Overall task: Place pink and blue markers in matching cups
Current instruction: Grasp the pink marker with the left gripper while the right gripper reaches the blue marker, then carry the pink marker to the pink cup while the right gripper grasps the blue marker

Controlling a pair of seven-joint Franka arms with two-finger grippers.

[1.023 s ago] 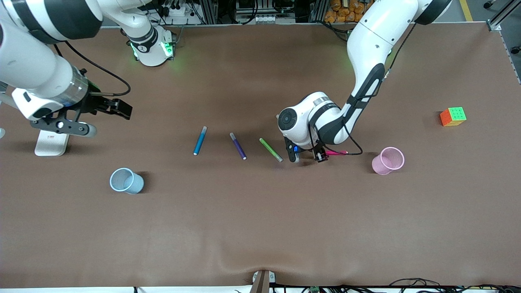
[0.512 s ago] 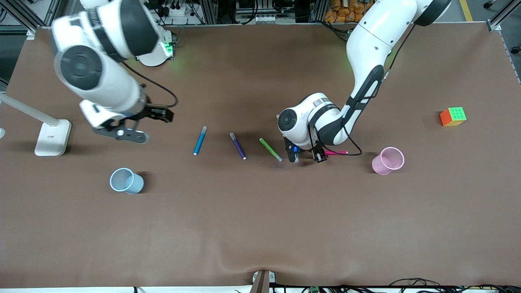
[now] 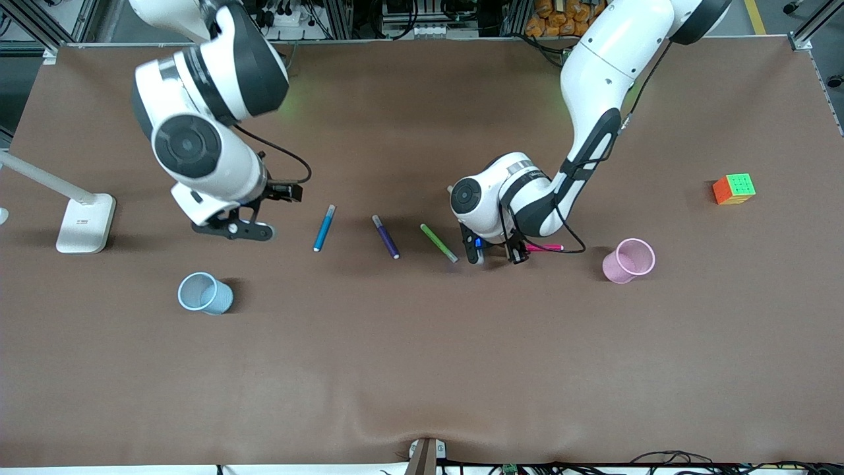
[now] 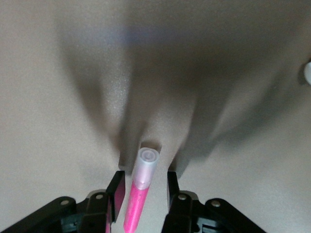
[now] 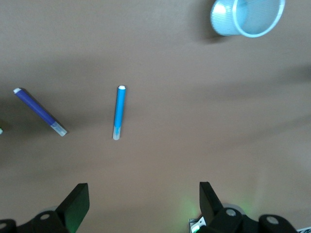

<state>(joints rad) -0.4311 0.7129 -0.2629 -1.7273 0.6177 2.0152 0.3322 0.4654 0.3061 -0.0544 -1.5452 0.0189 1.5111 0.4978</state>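
The pink marker (image 3: 546, 247) lies on the table beside the pink cup (image 3: 628, 260), toward the right arm's end of it. My left gripper (image 3: 519, 253) is low at the table and open. Its fingers stand on either side of the pink marker (image 4: 138, 194) with a gap on each side, below the pale cap. The blue marker (image 3: 324, 228) lies on the table. My right gripper (image 3: 289, 192) is open and empty over the table, beside the blue marker on the right arm's side. The right wrist view shows that gripper (image 5: 143, 194), the blue marker (image 5: 119, 112) and the blue cup (image 5: 247, 17). The blue cup (image 3: 205, 293) stands nearer the front camera.
A dark purple marker (image 3: 386, 236) and a green marker (image 3: 438, 243) lie between the blue marker and my left gripper. A coloured cube (image 3: 734, 189) sits toward the left arm's end. A white lamp base (image 3: 84, 223) stands at the right arm's end.
My right arm has swung in from the right arm's end of the table toward the blue marker. My left gripper has stayed around the pink marker.
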